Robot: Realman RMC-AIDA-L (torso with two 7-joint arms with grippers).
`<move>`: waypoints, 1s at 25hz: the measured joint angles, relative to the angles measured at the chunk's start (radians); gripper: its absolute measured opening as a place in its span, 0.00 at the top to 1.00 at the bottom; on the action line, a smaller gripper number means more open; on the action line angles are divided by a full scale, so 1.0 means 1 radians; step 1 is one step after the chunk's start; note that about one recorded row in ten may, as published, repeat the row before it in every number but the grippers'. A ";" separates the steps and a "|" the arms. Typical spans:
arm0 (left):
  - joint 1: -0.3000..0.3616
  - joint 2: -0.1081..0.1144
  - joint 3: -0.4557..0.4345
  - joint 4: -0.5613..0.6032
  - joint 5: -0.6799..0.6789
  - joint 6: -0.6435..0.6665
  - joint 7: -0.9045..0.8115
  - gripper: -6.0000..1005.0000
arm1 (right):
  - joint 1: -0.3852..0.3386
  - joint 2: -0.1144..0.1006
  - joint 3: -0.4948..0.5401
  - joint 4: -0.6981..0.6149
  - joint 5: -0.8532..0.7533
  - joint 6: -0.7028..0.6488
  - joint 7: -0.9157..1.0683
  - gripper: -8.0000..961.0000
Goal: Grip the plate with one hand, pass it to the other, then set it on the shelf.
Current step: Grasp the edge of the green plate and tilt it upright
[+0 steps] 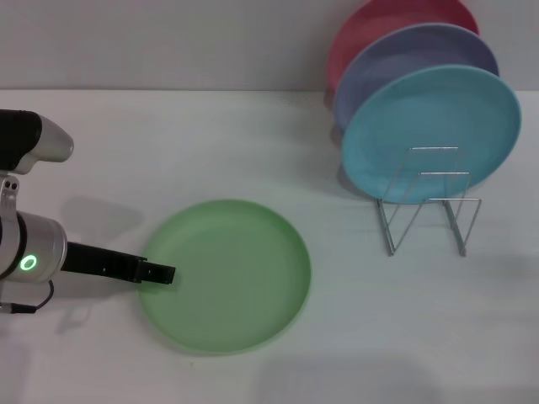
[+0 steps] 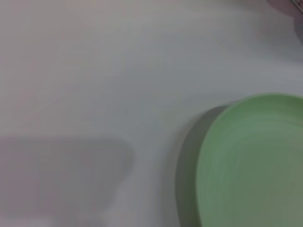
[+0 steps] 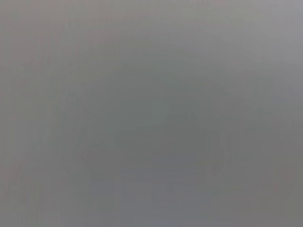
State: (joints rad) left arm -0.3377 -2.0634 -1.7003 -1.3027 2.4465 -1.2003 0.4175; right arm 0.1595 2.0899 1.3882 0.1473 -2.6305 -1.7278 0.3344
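Observation:
The light-green plate (image 1: pixel 226 275) lies flat on the white table, in front of me and left of centre. My left gripper (image 1: pixel 158 273), black on a silver arm with a green ring light, reaches in from the left, and its tip lies over the plate's left rim. The left wrist view shows the plate's rim (image 2: pixel 255 161) with a shadow beside it. The silver wire rack (image 1: pixel 425 210) stands at the right, apart from the plate. My right gripper is out of view, and its wrist view shows only plain grey.
A turquoise plate (image 1: pixel 429 130), a lavender plate (image 1: pixel 404 63) and a pink plate (image 1: pixel 370 29) stand upright in the rack's rear slots. The rack's front wire loops stand bare. A wall runs along the table's far edge.

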 joint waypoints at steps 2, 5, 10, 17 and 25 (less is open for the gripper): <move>-0.002 -0.001 0.003 -0.002 0.016 0.000 -0.010 0.16 | 0.000 0.000 0.000 0.000 0.001 -0.004 0.000 0.14; -0.004 -0.003 0.002 -0.006 0.026 0.001 -0.014 0.17 | 0.000 -0.001 0.000 0.000 0.002 -0.010 0.000 0.14; -0.017 0.000 -0.001 0.005 0.023 0.002 -0.011 0.41 | 0.000 -0.003 0.000 -0.002 0.002 -0.011 0.000 0.14; -0.024 0.000 0.005 -0.002 0.029 -0.001 -0.007 0.58 | 0.000 -0.003 0.005 -0.005 0.003 -0.012 0.000 0.14; -0.032 0.000 0.006 0.000 0.029 -0.004 0.000 0.88 | 0.000 -0.002 0.005 -0.006 0.003 -0.012 0.000 0.14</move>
State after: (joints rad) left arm -0.3696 -2.0631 -1.6946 -1.3026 2.4759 -1.2039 0.4179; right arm 0.1595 2.0878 1.3930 0.1410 -2.6276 -1.7396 0.3344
